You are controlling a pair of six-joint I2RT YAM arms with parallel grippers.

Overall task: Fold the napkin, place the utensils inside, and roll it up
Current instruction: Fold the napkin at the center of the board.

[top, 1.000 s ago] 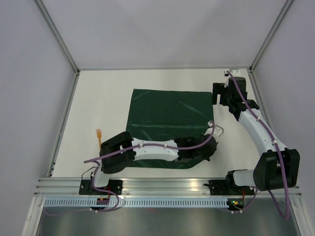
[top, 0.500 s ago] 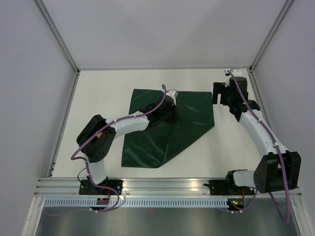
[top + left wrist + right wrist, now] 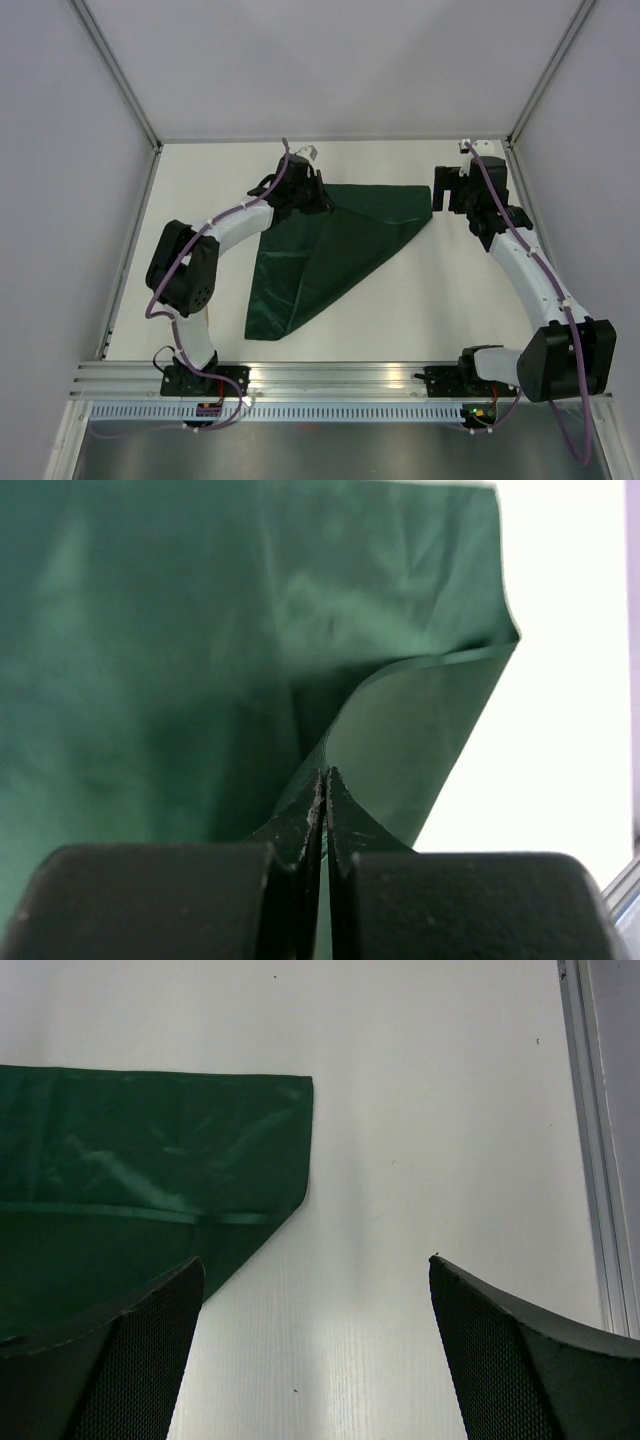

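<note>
**Diagonal fold in hand: corner pinched, waiting to be laid down**

The left end effector (image 3: 323, 780) is pinching a corner of the napkin (image 3: 340, 230) with its jaws pressed fully together on the thin green cloth. The wrist view shows the fabric curling up out of the pinch in a soft loop. That corner is hanging over the far-left part of the cloth, so the napkin is lying on the counter (image 3: 400, 320) as a rough triangle. Its fold edge is running from the near-left tip toward the far-right corner.

The right end effector (image 3: 315, 1340) is standing wide open with nothing in it, hovering just beside the napkin's far-right corner without touching it.

The step in hand looks like the first fold. To do it well, the held corner should come down right over the far-left corner beneath it. The cloth should be drawn lightly taut so the loop flattens instead of bunching, and the jaws should part only once the layers are resting together. The open right end effector could press down the far-right corner, which would stop the shiny cloth sliding during the release.

The utensils are not showing in any view — possibly hidden under the left arm (image 3: 185, 275).
</note>
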